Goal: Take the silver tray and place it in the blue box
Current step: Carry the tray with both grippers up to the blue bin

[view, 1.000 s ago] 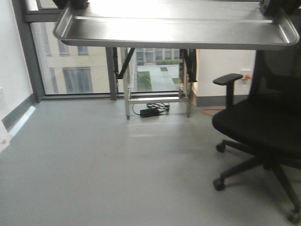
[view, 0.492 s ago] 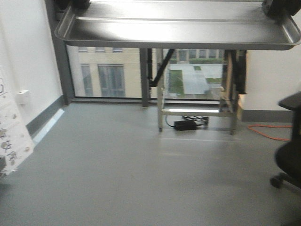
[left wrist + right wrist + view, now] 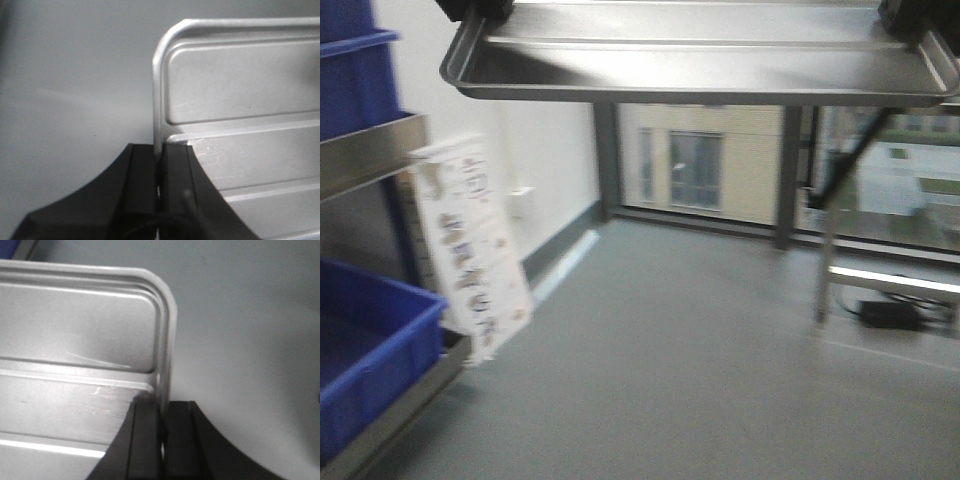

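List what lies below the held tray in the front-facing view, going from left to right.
blue box → white printed sign → window → metal stand leg → black power brick on the floor

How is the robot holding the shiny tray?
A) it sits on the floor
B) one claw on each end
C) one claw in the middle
B: the left claw pinches one end rim of the silver tray, the right claw the other.
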`<state>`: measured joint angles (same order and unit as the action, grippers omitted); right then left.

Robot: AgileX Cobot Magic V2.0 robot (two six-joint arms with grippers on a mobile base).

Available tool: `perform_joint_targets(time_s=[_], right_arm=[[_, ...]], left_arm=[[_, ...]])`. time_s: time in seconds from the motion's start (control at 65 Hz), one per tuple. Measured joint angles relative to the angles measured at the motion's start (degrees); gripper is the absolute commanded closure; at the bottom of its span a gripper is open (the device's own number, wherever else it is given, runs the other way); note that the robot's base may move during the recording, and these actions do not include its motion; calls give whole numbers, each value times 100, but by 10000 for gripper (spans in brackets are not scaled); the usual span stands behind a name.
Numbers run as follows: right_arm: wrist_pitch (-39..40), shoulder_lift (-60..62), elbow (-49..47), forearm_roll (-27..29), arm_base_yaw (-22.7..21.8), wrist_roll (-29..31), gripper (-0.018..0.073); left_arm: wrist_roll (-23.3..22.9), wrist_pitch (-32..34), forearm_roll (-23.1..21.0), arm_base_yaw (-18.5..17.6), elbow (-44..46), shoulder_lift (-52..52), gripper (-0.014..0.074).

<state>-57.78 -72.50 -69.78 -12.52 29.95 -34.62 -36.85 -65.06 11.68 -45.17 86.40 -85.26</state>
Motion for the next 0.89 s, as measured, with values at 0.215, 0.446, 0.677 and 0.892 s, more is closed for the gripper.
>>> perform_joint_targets(time_s=[0.215,0.446,0.677,0.892], right_arm=[[0,0,0,0,0,0,503],[0,0,0,0,0,0,503],[0,0,0,0,0,0,503],[0,0,0,0,0,0,503]], left_arm=[[0,0,0,0,0,0,693],[0,0,0,0,0,0,693],[0,0,0,0,0,0,693],[0,0,0,0,0,0,693]])
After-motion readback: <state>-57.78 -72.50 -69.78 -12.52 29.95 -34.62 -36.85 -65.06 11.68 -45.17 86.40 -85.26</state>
